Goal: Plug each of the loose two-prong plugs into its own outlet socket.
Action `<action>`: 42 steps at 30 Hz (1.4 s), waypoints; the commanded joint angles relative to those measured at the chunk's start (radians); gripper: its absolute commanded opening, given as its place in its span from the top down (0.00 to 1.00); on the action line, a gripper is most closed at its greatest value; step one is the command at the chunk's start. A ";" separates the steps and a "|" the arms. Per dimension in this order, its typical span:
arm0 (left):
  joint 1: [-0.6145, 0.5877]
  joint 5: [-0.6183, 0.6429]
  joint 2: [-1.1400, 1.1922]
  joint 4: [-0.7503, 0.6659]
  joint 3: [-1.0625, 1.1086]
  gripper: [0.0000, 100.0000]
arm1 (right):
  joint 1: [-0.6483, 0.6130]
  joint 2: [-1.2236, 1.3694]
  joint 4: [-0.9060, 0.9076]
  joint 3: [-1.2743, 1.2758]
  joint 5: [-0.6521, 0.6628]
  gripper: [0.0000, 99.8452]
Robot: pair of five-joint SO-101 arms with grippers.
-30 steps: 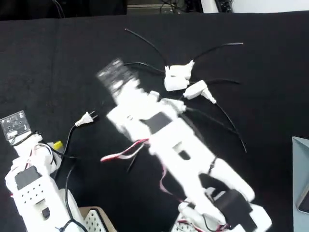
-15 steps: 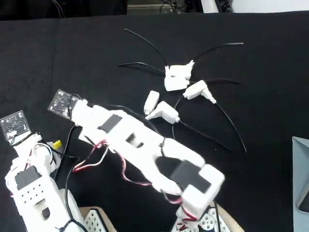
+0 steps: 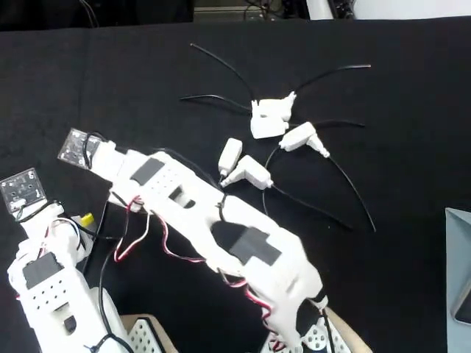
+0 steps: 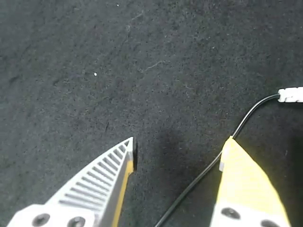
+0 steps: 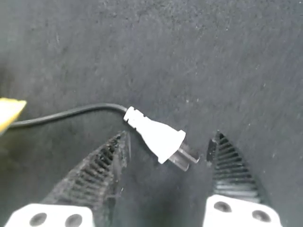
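Roughly astride the white plug (image 5: 156, 136), right tool (image 5: 169, 137) spread; left tool (image 4: 181, 139) spread too, over open black cloth (image 4: 142, 56).

The table I work over is covered in a black cloth (image 3: 412, 95) that runs from side to side. Close up, its weave looks felt-like, flecked with pale lint and a few fine scratches. The light on it is even and the shadows are soft. Beyond the table's far edge I see a dark strip with cables (image 3: 257, 7), and a white surface (image 3: 412, 7) at the far right corner. A pale grey-blue box (image 3: 458, 250) juts in at the right edge. Tan board (image 3: 143, 322) shows at the near edge.
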 commanded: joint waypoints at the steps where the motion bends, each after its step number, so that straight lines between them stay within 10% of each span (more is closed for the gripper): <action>1: -0.004 0.008 -0.011 -0.020 -0.042 0.71 | -0.009 0.033 0.015 -0.119 0.006 0.74; 11: -0.005 0.008 -0.011 -0.020 -0.042 0.71 | 0.021 0.125 0.032 -0.150 0.115 0.75; 18: -0.005 0.008 -0.011 -0.020 -0.042 0.71 | 0.035 0.160 0.063 -0.199 0.118 0.99; 42: -0.004 0.008 -0.011 -0.021 -0.036 0.71 | 0.241 -0.417 0.483 0.018 -0.051 0.99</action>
